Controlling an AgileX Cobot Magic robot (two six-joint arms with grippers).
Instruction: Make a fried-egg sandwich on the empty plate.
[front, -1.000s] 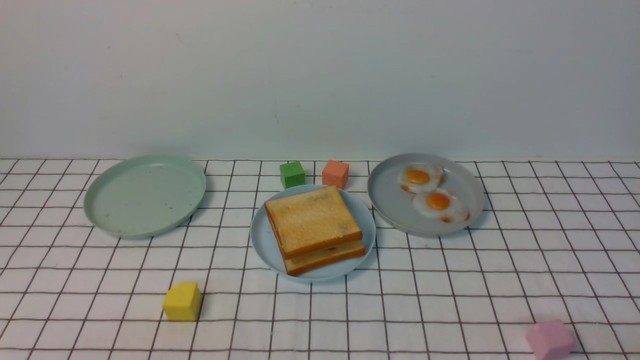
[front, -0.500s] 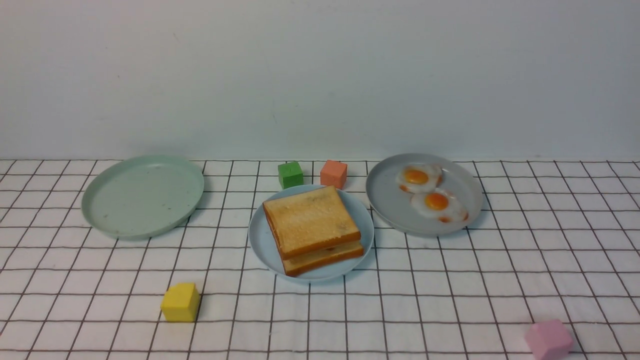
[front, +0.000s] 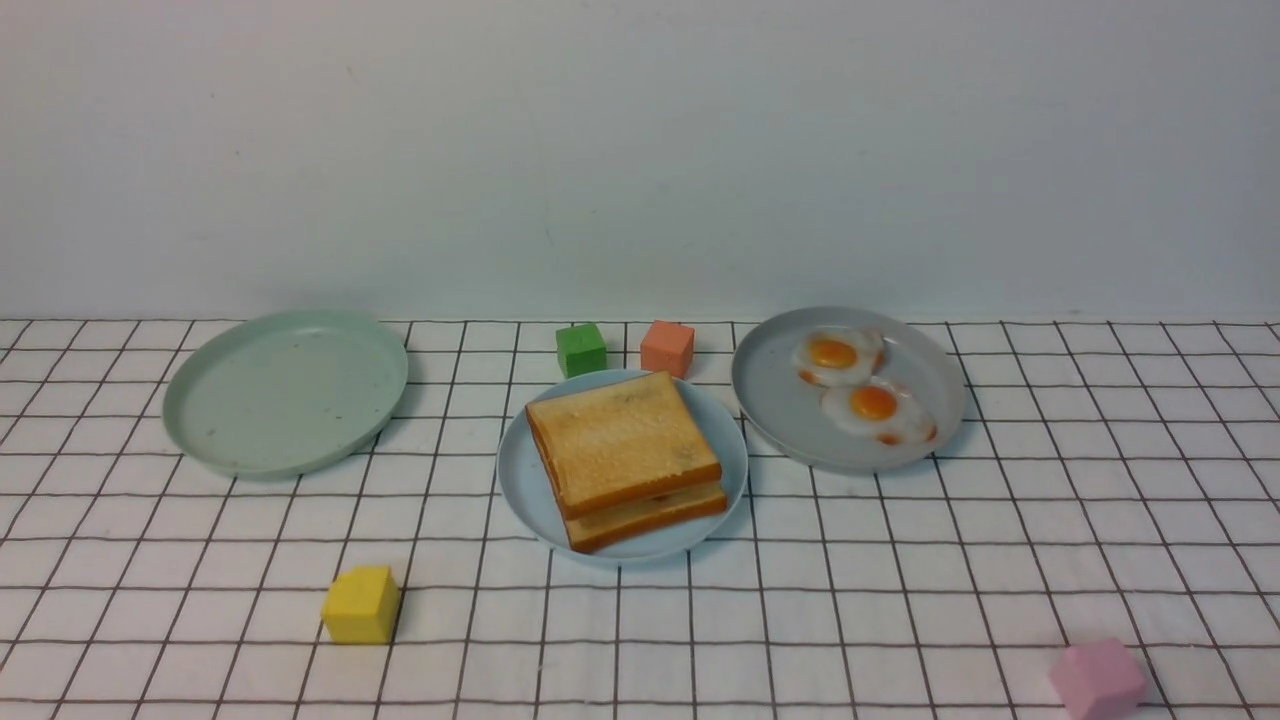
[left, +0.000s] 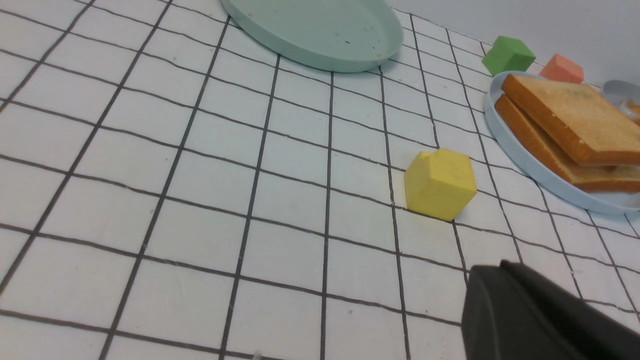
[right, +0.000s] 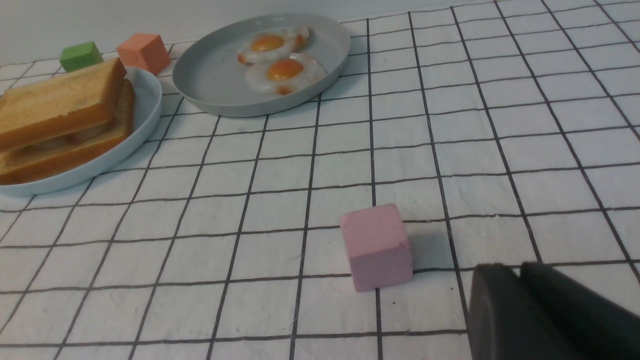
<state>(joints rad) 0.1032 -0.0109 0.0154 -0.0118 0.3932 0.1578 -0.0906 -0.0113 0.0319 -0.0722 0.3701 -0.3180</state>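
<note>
Two golden-brown toast slices (front: 620, 440) lie stacked on the light blue plate (front: 520, 480) at the table's middle. A pale sliver of fried egg (right: 75, 136) shows between them in the right wrist view. The stack also shows in the left wrist view (left: 575, 117). Neither gripper shows in the front view. My left gripper (left: 500, 265) is shut and empty, low over the cloth near a yellow cube (left: 440, 184). My right gripper (right: 517, 266) is shut and empty, beside a pink cube (right: 377, 245).
A grey plate (front: 780, 400) at the right holds two fried eggs (front: 838, 355). A pale green plate (front: 285, 390) sits at the left. A green cube (front: 581, 349) and an orange cube (front: 667, 347) stand behind the blue plate. A wall stands behind the table.
The whole front picture shifted a few pixels left between one second and half a second ago. Nothing on the table has moved since.
</note>
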